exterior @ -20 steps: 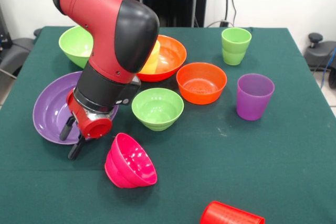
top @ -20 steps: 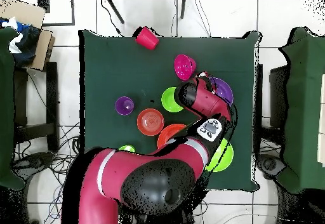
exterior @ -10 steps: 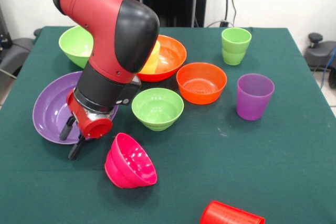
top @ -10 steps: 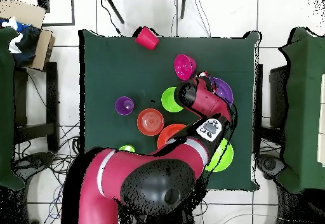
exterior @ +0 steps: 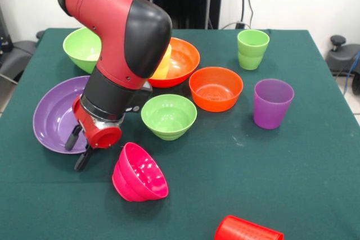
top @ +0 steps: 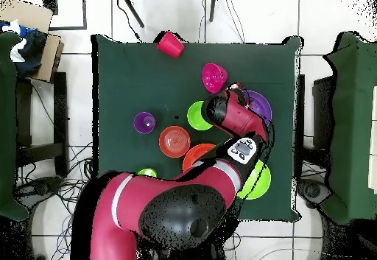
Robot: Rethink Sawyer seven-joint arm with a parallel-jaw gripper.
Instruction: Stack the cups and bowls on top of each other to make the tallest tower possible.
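Gripper: black two-finger gripper [exterior: 78,149] on the red and black arm [exterior: 115,43], low at the near rim of the large purple plastic bowl [exterior: 52,117]; one finger [exterior: 72,137] lies over the rim, the other [exterior: 82,160] outside it; jaws parted, and whether they pinch the rim cannot be told.
Large purple bowl: 9 o'clock area of the dark green table [exterior: 281,167] in the front view, tilted.
Small magenta-pink plastic bowl [exterior: 139,173]: at 4 o'clock of the gripper, tipped on its side.
Small lime green plastic bowl [exterior: 169,116]: table centre, upright.
Small orange plastic bowl [exterior: 216,88]: at 2 o'clock of the small lime green bowl.
Large orange plastic bowl [exterior: 179,60]: behind these, holding the yellow plastic cup [exterior: 162,66].
Large lime green plastic bowl [exterior: 83,48]: far left.
Light green plastic cup [exterior: 252,49]: far right, upright.
Purple plastic cup [exterior: 272,103]: right, upright.
Red plastic cup [exterior: 246,230]: near edge, on its side.
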